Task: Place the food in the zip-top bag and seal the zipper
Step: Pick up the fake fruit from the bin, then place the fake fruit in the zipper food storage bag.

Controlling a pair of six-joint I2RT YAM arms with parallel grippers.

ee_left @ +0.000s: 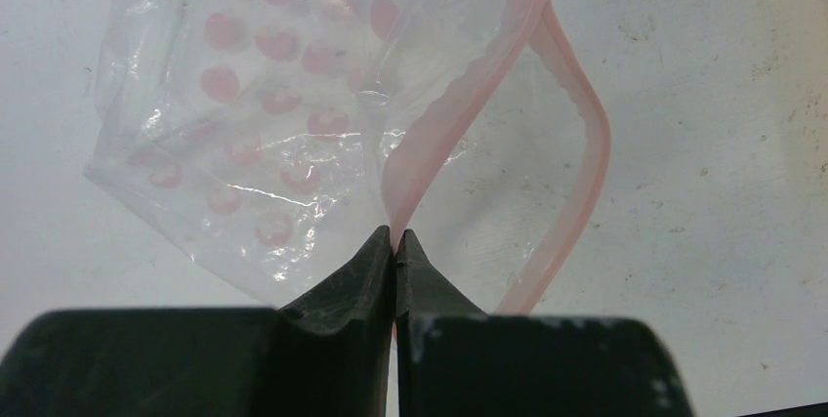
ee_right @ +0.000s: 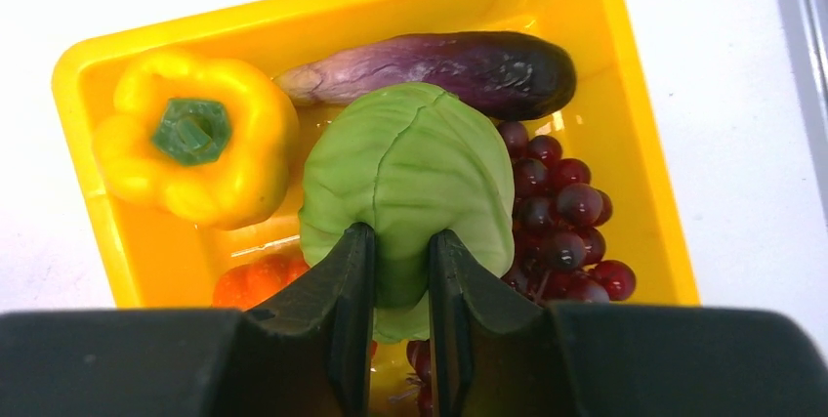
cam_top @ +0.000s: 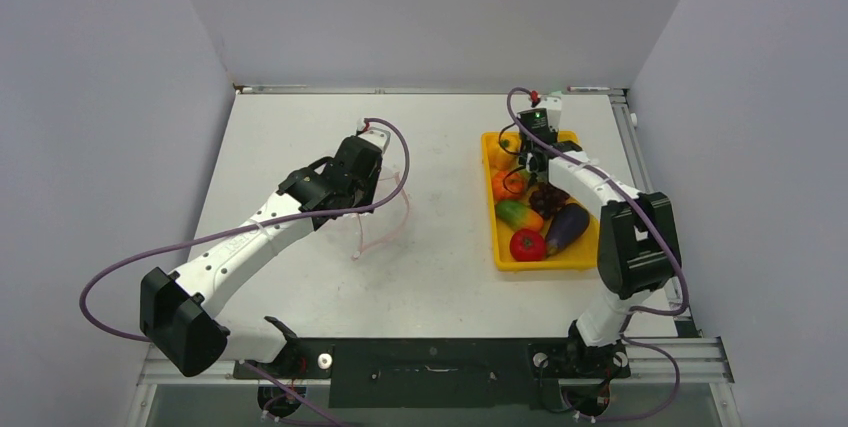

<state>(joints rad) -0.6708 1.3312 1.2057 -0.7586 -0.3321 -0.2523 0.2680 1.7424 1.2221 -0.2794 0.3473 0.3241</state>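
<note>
The zip-top bag [ee_left: 254,134], clear with pink dots, hangs over the white table with its mouth gaping. My left gripper [ee_left: 394,236] is shut on the near strip of the pinkish-red zipper [ee_left: 459,114]. From above, the bag [cam_top: 385,212] hangs below that gripper [cam_top: 372,147]. The food lies in a yellow tray [ee_right: 322,7]: a yellow pepper [ee_right: 195,139], a purple eggplant [ee_right: 439,63], dark red grapes [ee_right: 561,212] and an orange piece [ee_right: 259,280]. My right gripper [ee_right: 401,233] is shut on a green cabbage [ee_right: 410,163] over the tray.
From above, the tray [cam_top: 545,265] sits at the right of the table, with a red tomato [cam_top: 527,244] and the eggplant [cam_top: 567,227] at its near end. Grey walls close in the table on three sides. A purple cable loops off each arm.
</note>
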